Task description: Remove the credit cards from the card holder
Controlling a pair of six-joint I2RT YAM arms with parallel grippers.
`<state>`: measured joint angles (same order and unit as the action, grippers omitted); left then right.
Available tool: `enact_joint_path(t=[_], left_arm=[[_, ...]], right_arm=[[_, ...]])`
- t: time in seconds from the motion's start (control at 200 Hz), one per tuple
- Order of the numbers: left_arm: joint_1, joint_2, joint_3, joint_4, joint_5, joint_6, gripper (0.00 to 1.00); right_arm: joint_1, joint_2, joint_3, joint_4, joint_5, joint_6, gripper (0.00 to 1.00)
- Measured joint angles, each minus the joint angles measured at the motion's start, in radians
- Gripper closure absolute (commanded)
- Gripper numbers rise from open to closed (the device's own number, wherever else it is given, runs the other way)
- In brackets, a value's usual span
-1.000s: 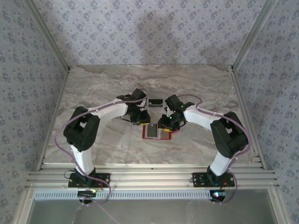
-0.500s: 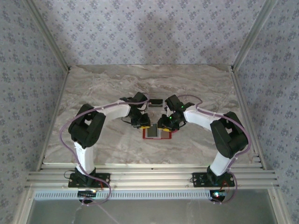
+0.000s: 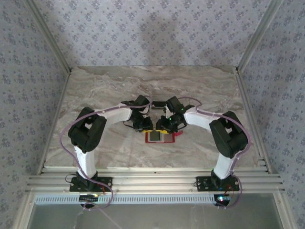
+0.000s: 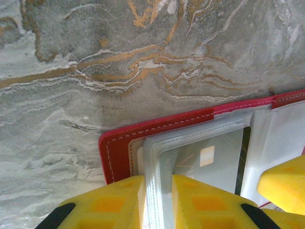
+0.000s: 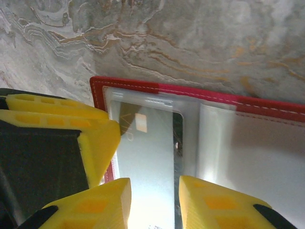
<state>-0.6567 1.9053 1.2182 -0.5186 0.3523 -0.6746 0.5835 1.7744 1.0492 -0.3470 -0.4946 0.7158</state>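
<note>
While the left gripper (image 4: 156, 186) stays part open over the clear sleeves (image 4: 152, 157) of the open card holder (image 3: 159, 136), mid-worktop (image 3: 105, 90) toward the near edge, the right gripper (image 5: 153, 191) hovers narrowly parted over a sleeved credit card (image 5: 147, 143), apparently gripping nothing. Extraction looks barely begun; next, nip that card's edge and slide it out.

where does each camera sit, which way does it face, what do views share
Top external: above and behind the bases, facing down on the table; left arm and right arm meet over the red wallet.
Left wrist: on the left arm, facing down at the wallet's corner; own yellow jaws stand parted over its clear sleeves.
Right wrist: on the right arm, facing down; own jaws straddle a card.
Shared: both wrist views show that card.
</note>
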Motion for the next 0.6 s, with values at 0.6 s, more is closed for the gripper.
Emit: enact_joint_path(t=[0.6], left_arm=[[0.000, -0.008, -0.011, 0.007, 0.000, 0.000, 0.77]], right_arm=[[0.018, 0.051, 0.027, 0.005, 0.001, 0.001, 0.67]])
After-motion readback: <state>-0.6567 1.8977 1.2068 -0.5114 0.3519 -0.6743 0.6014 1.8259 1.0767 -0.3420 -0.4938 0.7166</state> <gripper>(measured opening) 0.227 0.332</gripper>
